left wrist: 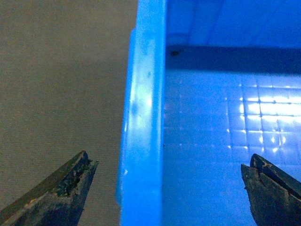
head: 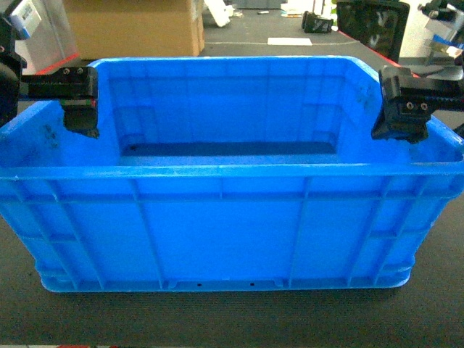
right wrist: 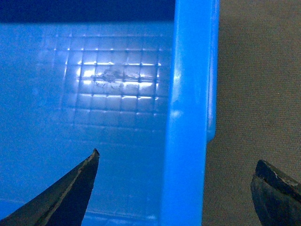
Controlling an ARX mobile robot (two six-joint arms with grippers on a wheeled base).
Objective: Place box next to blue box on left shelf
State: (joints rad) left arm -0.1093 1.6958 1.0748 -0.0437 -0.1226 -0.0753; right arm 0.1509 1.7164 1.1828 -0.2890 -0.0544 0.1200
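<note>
The box (head: 217,232) is a large bright blue open-topped crate with ribbed sides, standing on a dark grey surface and filling the head view. My left gripper (head: 81,119) hangs over its left rim and my right gripper (head: 397,127) over its right rim. In the left wrist view the left gripper (left wrist: 169,162) is open, one finger outside the rim (left wrist: 143,117) and one inside. The right gripper (right wrist: 178,160) is open too and straddles the opposite rim (right wrist: 188,94). Neither touches the plastic. The left shelf and the blue box on it are out of view.
A big cardboard carton (head: 134,25) stands behind the crate at the back left. A white sheet (head: 290,41) lies on the dark surface beyond it. A black case (head: 373,25) and other equipment sit at the back right.
</note>
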